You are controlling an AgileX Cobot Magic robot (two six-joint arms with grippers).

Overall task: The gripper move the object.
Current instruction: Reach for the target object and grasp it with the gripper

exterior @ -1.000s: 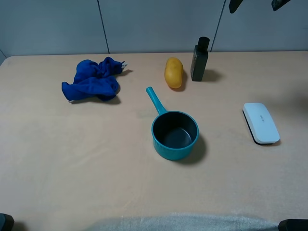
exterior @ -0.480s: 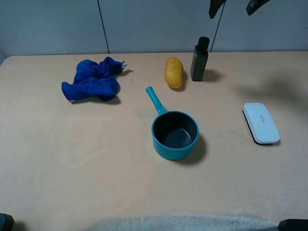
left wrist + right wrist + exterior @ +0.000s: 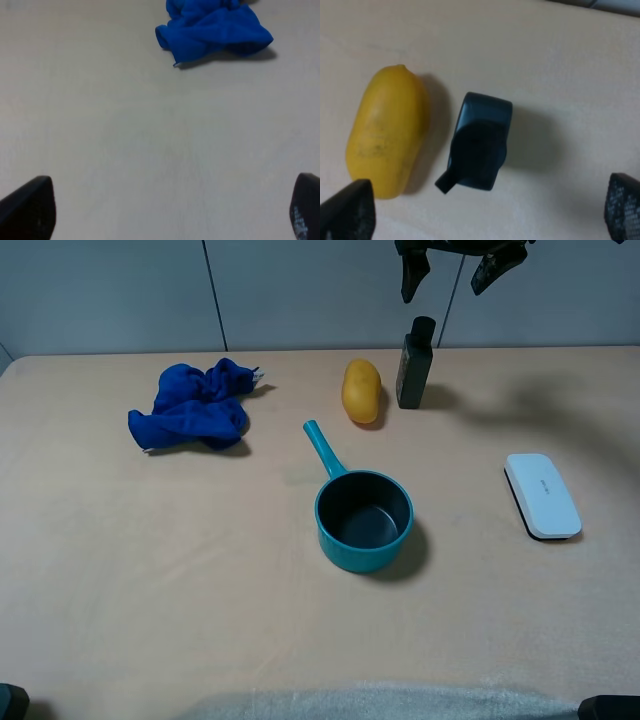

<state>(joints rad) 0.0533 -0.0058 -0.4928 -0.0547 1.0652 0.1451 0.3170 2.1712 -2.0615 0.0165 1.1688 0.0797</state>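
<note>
The small dark bottle point(image 3: 415, 364) with a round black cap stands upright at the back of the table, right of a yellow potato-like object point(image 3: 361, 391). In the right wrist view I look straight down on the bottle point(image 3: 481, 142), which lies between my two spread fingertips. My right gripper point(image 3: 454, 270) hangs open above the bottle, apart from it, at the top edge of the high view. My left gripper point(image 3: 172, 207) is open over bare table, holding nothing; it does not show in the high view.
A teal saucepan point(image 3: 363, 519) with its handle pointing back-left stands mid-table. A crumpled blue cloth point(image 3: 193, 406) lies at the back left, also in the left wrist view point(image 3: 215, 27). A flat white box point(image 3: 542, 495) lies at the right. The yellow object point(image 3: 386, 130) is close beside the bottle.
My right gripper has moved left and lower along the top of the high view, from right of the bottle to above it. Nothing on the table has moved.
</note>
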